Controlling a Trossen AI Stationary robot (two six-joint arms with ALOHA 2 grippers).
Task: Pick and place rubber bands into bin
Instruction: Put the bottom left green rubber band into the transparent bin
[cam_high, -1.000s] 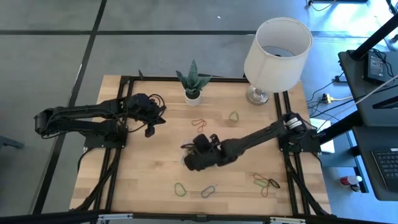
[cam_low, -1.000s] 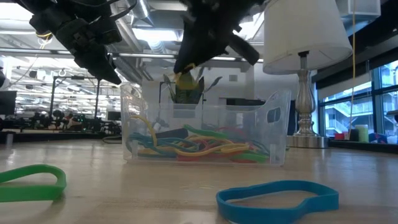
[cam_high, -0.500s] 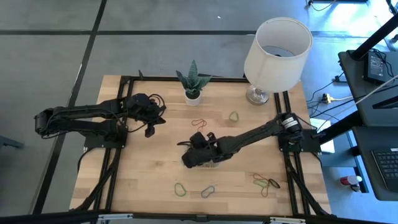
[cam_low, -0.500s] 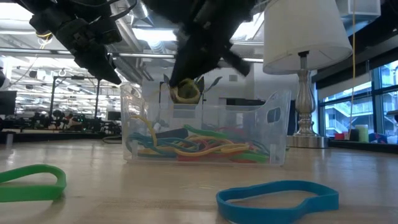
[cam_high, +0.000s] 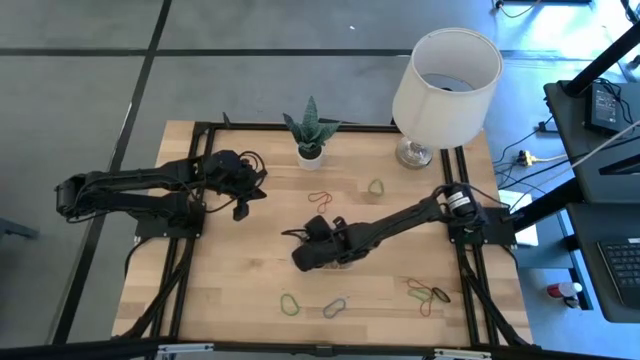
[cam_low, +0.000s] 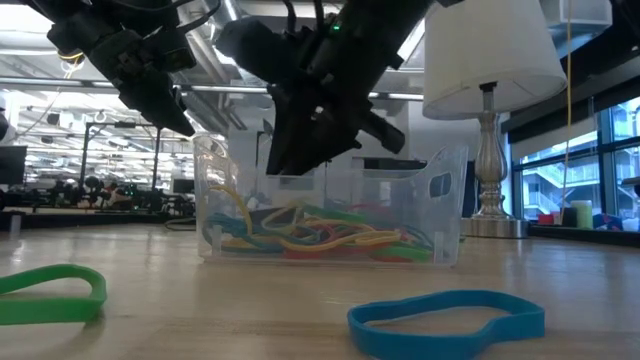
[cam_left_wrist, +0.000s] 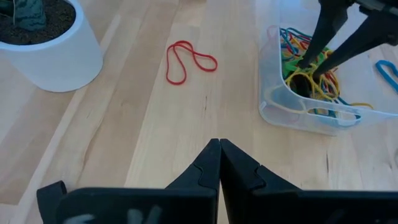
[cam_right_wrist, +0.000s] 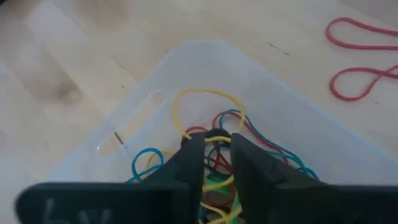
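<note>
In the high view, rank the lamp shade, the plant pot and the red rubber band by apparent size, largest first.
1. Lamp shade, clearly the largest.
2. White plant pot and red rubber band: they look about alike, so I won't rank them.

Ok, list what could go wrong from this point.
The right hand sits down inside the bin, fingers slightly apart among the rubber bands; a yellow band lying by the fingertips could snag and lift out as it withdraws. Pulling away might also nudge the light bin.
</note>
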